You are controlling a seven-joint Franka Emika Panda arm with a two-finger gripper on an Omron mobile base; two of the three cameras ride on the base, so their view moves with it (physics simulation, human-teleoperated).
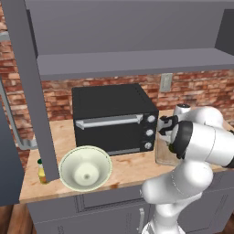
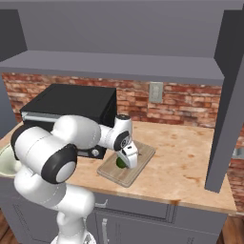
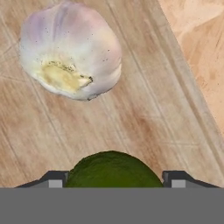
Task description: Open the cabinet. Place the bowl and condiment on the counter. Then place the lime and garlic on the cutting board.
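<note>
Gripper (image 3: pixel 112 183) low over the cutting board (image 3: pixel 144 127), jaws apart either side of the lime (image 3: pixel 113 169) resting on it; garlic (image 3: pixel 70 54) lies on the board just beyond the lime, dead ahead.

My left base cam sat behind the arm, left side, looking fwd and down at the light tan wooden counter (image 1: pixel 132 171) w/ the boxy black oven (image 1: pixel 114 119). My right base cam did the same from the right; both shared that counter, oven and brick wall. My hand cam looked straight down, v. close, onto the light brown wooden cutting board (image 3: pixel 144 118).
</note>
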